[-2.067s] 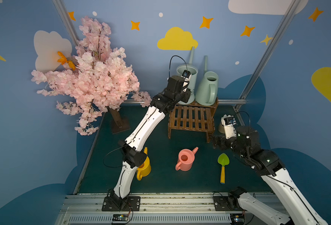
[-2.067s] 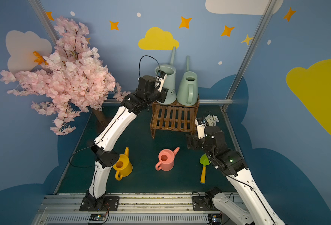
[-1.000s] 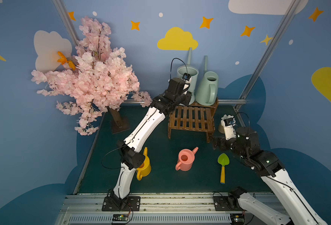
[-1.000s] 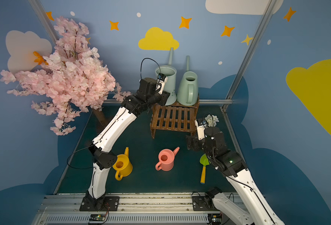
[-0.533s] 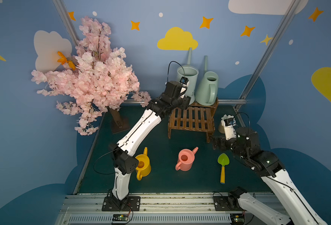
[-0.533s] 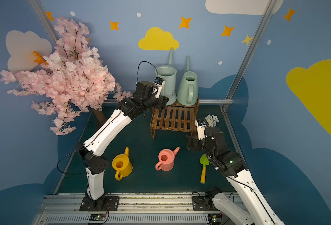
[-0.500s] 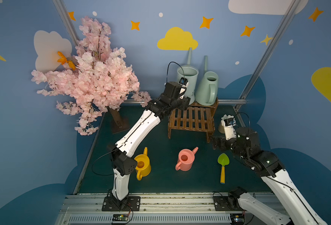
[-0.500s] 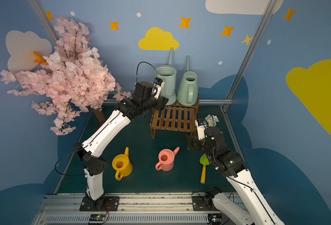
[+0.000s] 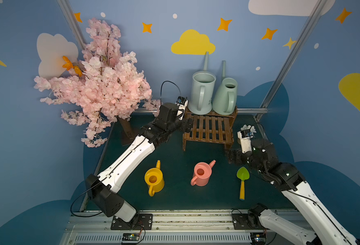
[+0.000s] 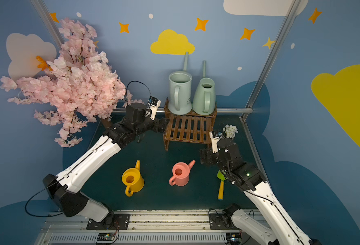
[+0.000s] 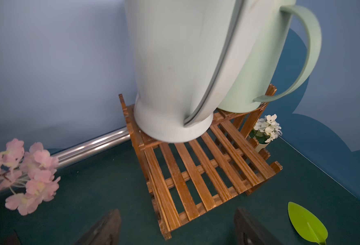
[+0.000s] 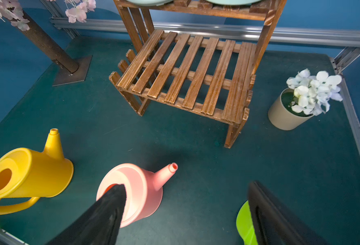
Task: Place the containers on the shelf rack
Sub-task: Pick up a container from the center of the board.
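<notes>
Nearest the arm bases, three items are resting on the green mat (image 9: 174, 152). The yellow can (image 9: 154, 180) is standing upright on the left. The salmon-pink can (image 9: 202, 175) is standing upright near the middle, its spout angling toward the rack. The trowel (image 9: 242, 180) is lying flat on the right. Both small cans are sitting well apart from the rack.

Just beyond them, the right gripper (image 12: 186, 186) is hovering over the mat between the salmon-pink can and the trowel – jaws spread wide, gripping nothing.

Further back, the shelf rack (image 9: 208, 129) is standing in front of the rear rail. The left gripper (image 11: 177, 211) is hovering above the left edge of the lower tier – jaws released wide and empty, facing the blue-grey can.

On the upper tier, the blue-grey can (image 9: 201, 95) is standing upright on the left. The mint-green can (image 9: 225, 99) is standing upright just beside it on the right. Their handles are facing forward and their spouts are rising toward the wall.

The cream pot (image 12: 285, 114) is sitting on the mat near the rack's right side. The blossom tree (image 9: 102, 84) is occupying the rear left corner.
</notes>
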